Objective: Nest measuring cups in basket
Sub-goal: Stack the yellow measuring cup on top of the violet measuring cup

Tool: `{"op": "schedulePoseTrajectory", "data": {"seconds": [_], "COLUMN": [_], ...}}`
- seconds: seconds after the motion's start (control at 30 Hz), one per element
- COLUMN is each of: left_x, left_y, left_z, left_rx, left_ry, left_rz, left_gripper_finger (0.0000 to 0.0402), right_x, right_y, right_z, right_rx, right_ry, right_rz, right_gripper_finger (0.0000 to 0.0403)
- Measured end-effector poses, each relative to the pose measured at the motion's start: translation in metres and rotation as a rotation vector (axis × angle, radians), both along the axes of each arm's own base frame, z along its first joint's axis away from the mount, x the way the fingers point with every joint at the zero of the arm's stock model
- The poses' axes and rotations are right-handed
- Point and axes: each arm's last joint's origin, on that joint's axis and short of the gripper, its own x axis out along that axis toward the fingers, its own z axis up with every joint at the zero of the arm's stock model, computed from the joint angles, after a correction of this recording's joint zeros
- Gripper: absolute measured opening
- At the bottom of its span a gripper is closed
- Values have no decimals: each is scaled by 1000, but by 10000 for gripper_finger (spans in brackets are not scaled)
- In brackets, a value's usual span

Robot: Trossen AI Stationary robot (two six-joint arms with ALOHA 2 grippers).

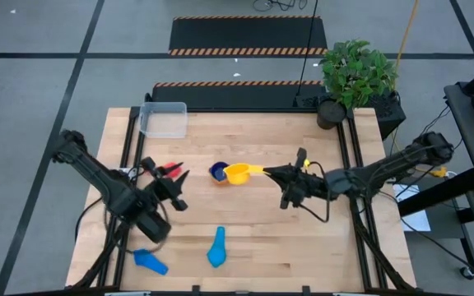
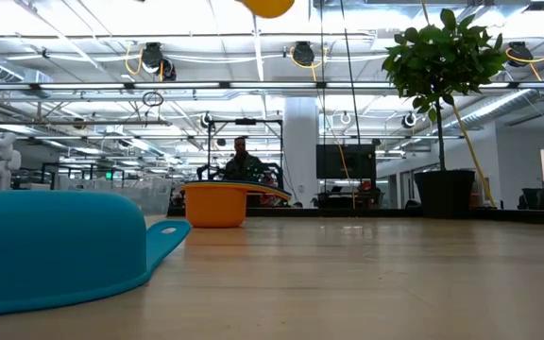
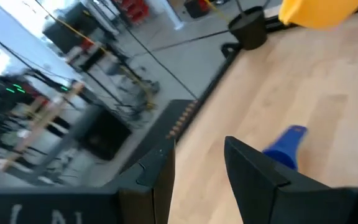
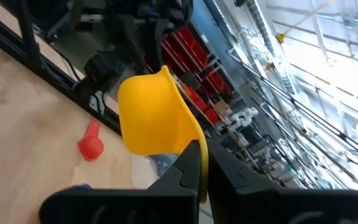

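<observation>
Wooden desk (image 1: 262, 238) fills the overhead view, with a clear basket (image 1: 164, 118) at its far left corner beside a potted plant (image 1: 354, 76) further right. Six measuring cups show: yellow cup (image 1: 238, 173), held by its handle in the right gripper's (image 1: 289, 173) closed jaws above a navy cup (image 1: 218, 171); red cup (image 1: 170, 169); two light blue cups (image 1: 217, 248) near the front edge; an orange cup (image 2: 217, 204), under the navy one. Left gripper (image 1: 176, 186) hovers near the red one, jaws partly open and empty.

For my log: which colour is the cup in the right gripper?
Yellow cup; right wrist view shows it best.
</observation>
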Motion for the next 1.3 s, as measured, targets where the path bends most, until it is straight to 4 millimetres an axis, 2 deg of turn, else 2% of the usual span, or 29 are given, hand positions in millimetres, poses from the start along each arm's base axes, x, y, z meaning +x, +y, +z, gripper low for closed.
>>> {"op": "schedulePoseTrajectory", "data": {"seconds": [0.13,0.23,0.3,0.4,0.67,0.8,0.97,1.13,1.3], "left_x": [-7,-1,2,4,-5,-7,-5,-5,-4], "left_y": [15,22,28,42,77,84,89,94,96], "left_z": [-5,-7,-11,-12,-20,-18,-16,-16,-16], "left_rx": [-132,-194,-173,-128,-169,-176,-154,-146,-134], "left_ry": [-29,-44,-51,-111,-176,-202,-208,-203,-195], "left_rz": [-88,-251,-366,-443,-377,-346,-328,-306,-298], "left_gripper_finger": [139,124,109,89,65,65,65,65,65], "right_x": [8,16,24,36,66,79,90,94,95], "right_y": [-16,-29,-38,-49,-66,-71,-75,-79,-81], "right_z": [-2,-7,-12,-23,-65,-87,-113,-129,-134], "right_rx": [19,32,30,9,-220,-301,-310,-307,-295], "right_ry": [-6,6,2,25,154,181,208,241,254], "right_rz": [64,96,98,79,16,34,38,30,26], "right_gripper_finger": [0,0,0,0,0,0,0,0,0]}}
